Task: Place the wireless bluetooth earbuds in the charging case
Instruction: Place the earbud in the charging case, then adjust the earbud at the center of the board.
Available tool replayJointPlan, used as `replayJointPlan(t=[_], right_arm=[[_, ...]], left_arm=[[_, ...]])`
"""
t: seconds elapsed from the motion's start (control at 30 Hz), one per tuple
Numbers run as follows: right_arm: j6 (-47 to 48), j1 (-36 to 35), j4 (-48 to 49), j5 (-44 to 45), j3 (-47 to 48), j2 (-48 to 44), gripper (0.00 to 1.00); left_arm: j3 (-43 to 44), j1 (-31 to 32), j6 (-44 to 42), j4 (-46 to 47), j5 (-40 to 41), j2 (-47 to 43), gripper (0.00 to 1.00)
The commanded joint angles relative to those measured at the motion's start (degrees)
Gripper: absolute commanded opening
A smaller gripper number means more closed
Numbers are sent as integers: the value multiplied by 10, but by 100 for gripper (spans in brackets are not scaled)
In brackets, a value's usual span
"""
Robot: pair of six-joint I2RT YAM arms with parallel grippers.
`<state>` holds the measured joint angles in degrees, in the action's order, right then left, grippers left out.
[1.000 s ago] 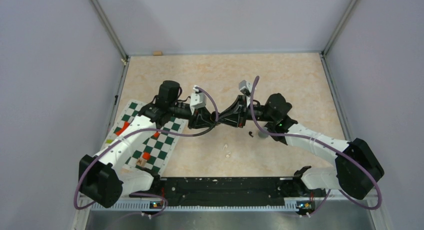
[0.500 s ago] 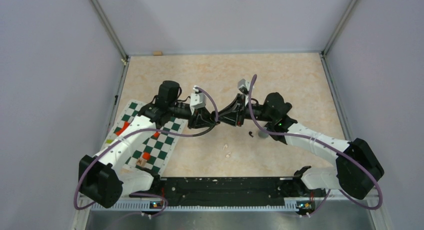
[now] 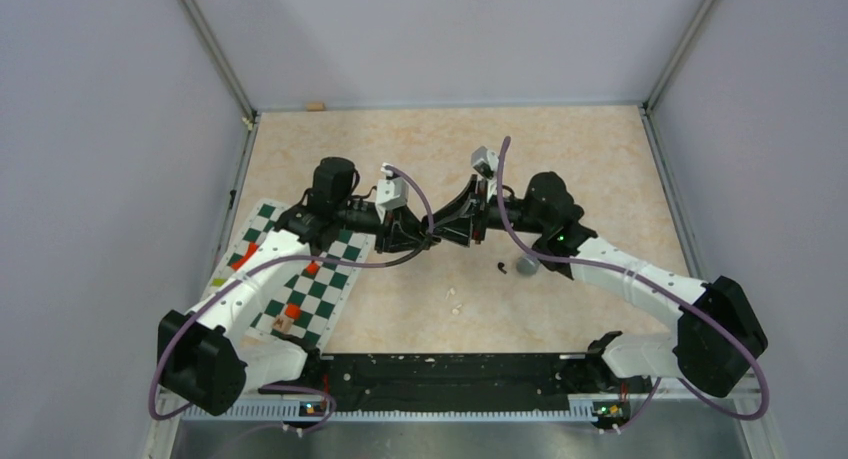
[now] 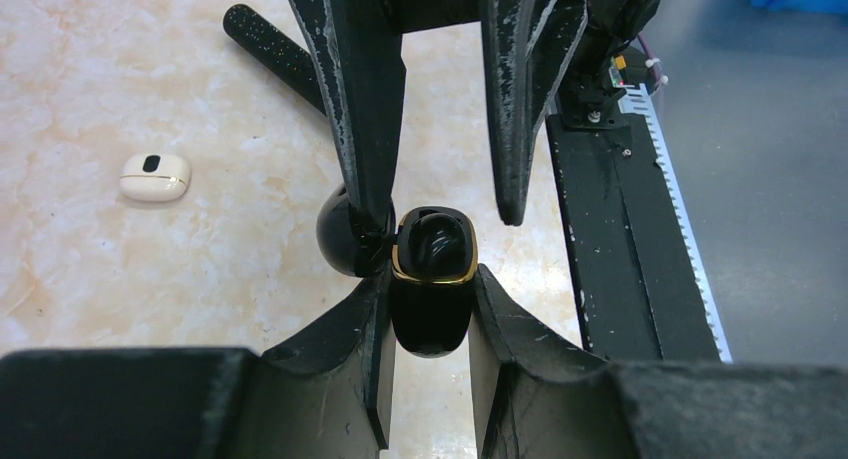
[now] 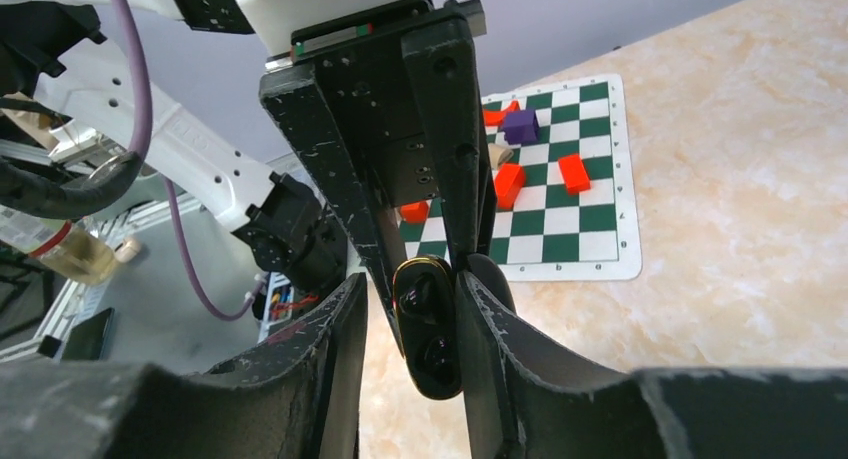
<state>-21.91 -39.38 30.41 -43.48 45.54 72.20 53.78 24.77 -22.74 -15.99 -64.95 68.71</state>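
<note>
My left gripper (image 3: 424, 237) (image 4: 428, 279) is shut on a black charging case (image 4: 430, 319) with a gold rim and holds it above the table. Its lid (image 4: 338, 234) hangs open. The case's wells (image 5: 428, 324) are dark; I cannot tell what lies in them. My right gripper (image 3: 446, 231) (image 5: 408, 279) is open around the case top, with one finger (image 4: 360, 129) at the lid hinge and the other (image 4: 520, 109) apart. A black earbud (image 3: 501, 269) and two white earbuds (image 3: 455, 299) lie on the table.
A grey ball-shaped thing (image 3: 526, 266) lies by the black earbud. A black speckled rod (image 4: 270, 49) and a small white case (image 4: 155, 176) lie on the table. A chessboard (image 3: 300, 279) with coloured blocks lies left. A black rail (image 3: 440, 379) runs along the near edge.
Both grippers, still meeting at the case, have risen slightly. The earbuds on the table have not moved.
</note>
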Motion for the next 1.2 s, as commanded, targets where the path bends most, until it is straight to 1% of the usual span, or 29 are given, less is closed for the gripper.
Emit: replayJointPlan(t=[0.0, 0.13, 0.2, 0.27, 0.33, 0.37, 0.43, 0.47, 0.5, 0.57, 0.6, 0.67, 0.73, 0.8, 0.87, 0.97, 1.03, 1.07, 1.13, 1.17], right_arm=[[44, 0, -55, -36, 58, -25, 39], [92, 9, -129, -101, 101, -52, 46], [124, 19, -163, -120, 118, -71, 52], [158, 36, -202, -130, 131, -88, 60], [205, 56, -240, -129, 136, -108, 73], [234, 66, -259, -121, 135, -117, 78], [304, 85, -299, -90, 131, -132, 81], [335, 92, -327, -67, 127, -137, 83], [368, 101, -356, -38, 122, -143, 87], [435, 108, -384, 29, 108, -147, 91], [466, 112, -388, 64, 95, -147, 93], [509, 120, -387, 111, 63, -144, 93], [531, 123, -394, 137, 32, -136, 93], [536, 123, -401, 145, 16, -125, 92], [534, 123, -412, 133, 11, -115, 92], [543, 123, -423, 124, 4, -103, 91], [567, 123, -433, 133, -5, -94, 91], [582, 123, -438, 142, -11, -88, 91], [610, 123, -459, 159, -12, -67, 91], [617, 123, -472, 165, -3, -47, 91]], left_arm=[[4, -9, 32, 46, -49, -27, 0], [-1, -22, 49, 64, -53, -36, 0], [-10, -32, 80, 100, -55, -43, 0], [-21, -43, 134, 161, -50, -50, 0], [-35, -55, 194, 232, -34, -60, 0], [-40, -63, 223, 259, -20, -66, 0], [-44, -77, 257, 281, -3, -78, 0], [-39, -84, 262, 276, 5, -82, 0], [-35, -90, 267, 270, 10, -87, 0], [-36, -108, 300, 292, 13, -98, 0], [-42, -118, 329, 320, 15, -103, 0], [-72, -138, 404, 418, 23, -114, 0], [-111, -155, 460, 536, 42, -124, 0], [-152, -163, 484, 600, 68, -132, 0], [-182, -164, 481, 632, 78, -137, 0], [-229, -164, 464, 671, 61, -137, 0], [-256, -164, 448, 699, 28, -133, 0], [-263, -164, 441, 708, -1, -128, 0], [-258, -164, 437, 710, -70, -113, 0], [-252, -164, 445, 711, -88, -106, 0]])
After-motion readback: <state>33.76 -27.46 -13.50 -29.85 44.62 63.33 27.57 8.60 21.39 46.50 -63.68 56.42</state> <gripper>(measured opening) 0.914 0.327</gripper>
